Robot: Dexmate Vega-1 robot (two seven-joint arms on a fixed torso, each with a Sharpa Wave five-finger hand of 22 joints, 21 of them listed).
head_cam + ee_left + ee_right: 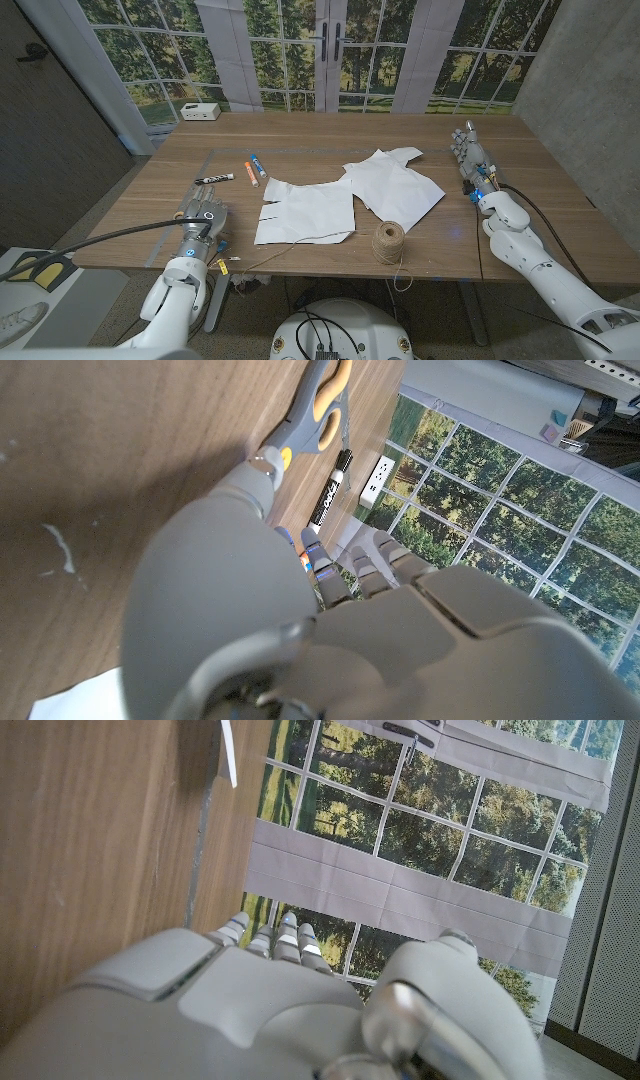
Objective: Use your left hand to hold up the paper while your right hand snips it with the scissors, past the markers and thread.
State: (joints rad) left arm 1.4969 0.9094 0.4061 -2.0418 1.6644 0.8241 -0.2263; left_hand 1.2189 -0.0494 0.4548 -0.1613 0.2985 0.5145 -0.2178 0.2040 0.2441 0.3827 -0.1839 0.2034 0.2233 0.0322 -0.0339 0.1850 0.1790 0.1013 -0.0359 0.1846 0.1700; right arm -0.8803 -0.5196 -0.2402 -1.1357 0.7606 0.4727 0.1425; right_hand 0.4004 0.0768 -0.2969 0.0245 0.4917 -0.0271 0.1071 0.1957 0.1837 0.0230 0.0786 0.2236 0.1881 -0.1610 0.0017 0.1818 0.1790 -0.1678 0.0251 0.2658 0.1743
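Two white paper sheets lie mid-table: a near one point(305, 212) with small snips along its left edge, and a far one point(395, 183). A spool of twine point(388, 242) stands in front of them, its thread trailing left. My left hand point(203, 216) is at the front left, fingers apart, holding nothing. In the left wrist view one finger point(235, 500) reaches up to the orange-and-grey scissors point(315, 405); whether it touches them is unclear. My right hand point(470, 155) stands upright at the table's right, fingers spread and empty, well away from the paper.
A black marker point(214, 179), an orange marker point(250, 170) and a blue marker point(258, 164) lie left of the paper. A white box point(200, 111) sits at the back left edge. Cables run along both arms.
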